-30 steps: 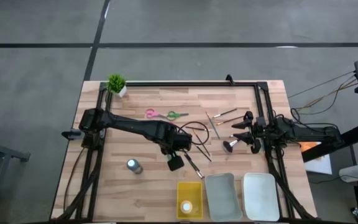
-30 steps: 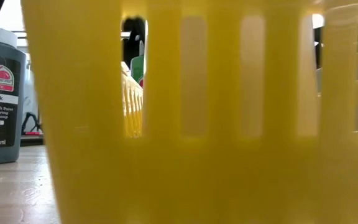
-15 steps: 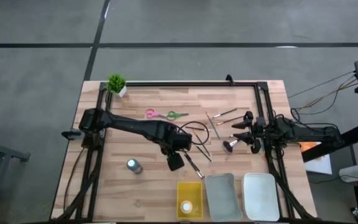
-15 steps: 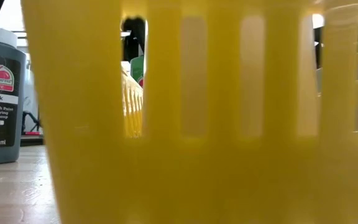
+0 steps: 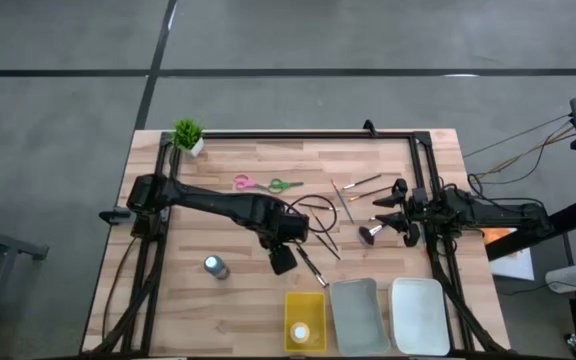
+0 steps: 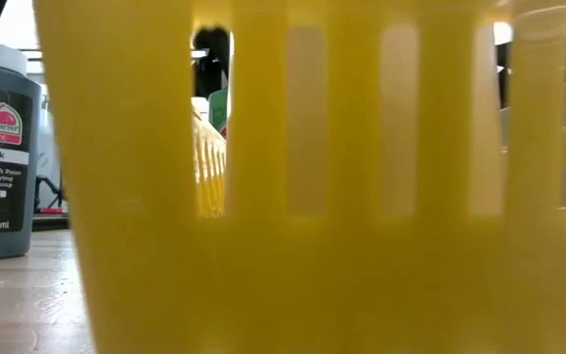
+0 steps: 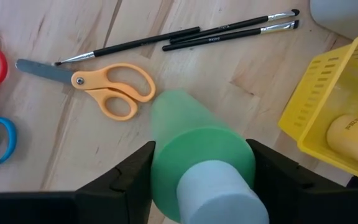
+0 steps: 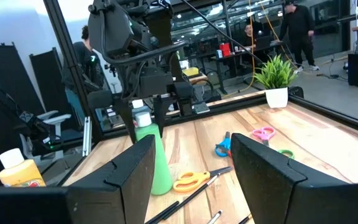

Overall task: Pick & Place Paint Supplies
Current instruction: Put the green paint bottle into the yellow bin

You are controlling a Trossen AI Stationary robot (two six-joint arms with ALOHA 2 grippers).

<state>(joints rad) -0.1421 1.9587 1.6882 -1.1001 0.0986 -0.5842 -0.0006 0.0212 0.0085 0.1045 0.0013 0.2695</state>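
Observation:
My left gripper [image 5: 282, 258] is at mid-table, just beyond the yellow tray [image 5: 316, 300], shut on a green paint bottle [image 7: 191, 140] with a pale cap. A yellow bottle [image 5: 299, 331] stands in that tray. A grey-capped bottle [image 5: 215, 266] stands on its base left of the tray. Thin brushes [image 5: 353, 190] and a stubby dark brush [image 5: 371, 234] lie on the table in front of my right gripper [image 5: 393, 212], which is open at the right side. Pink and green scissors [image 5: 268, 184] lie flat farther back; orange scissors [image 7: 114, 92] lie near the green bottle. My left gripper pinches the green bottle between its two fingers [image 7: 135, 177], at the bottle's upper body [image 7: 166, 155] just below the cap. The fingers come from above, slanting down. The bottle is upright below them [image 8: 157, 168]. Whether its base touches the table I cannot tell.
A grey tray [image 5: 356, 318] and a white tray [image 5: 418, 318] sit right of the yellow one at the near edge. A small potted plant [image 5: 188, 135] stands at the far left corner. Black cables [image 5: 318, 210] loop beside the left arm. The yellow tray's wall [image 6: 362, 246] fills the low view.

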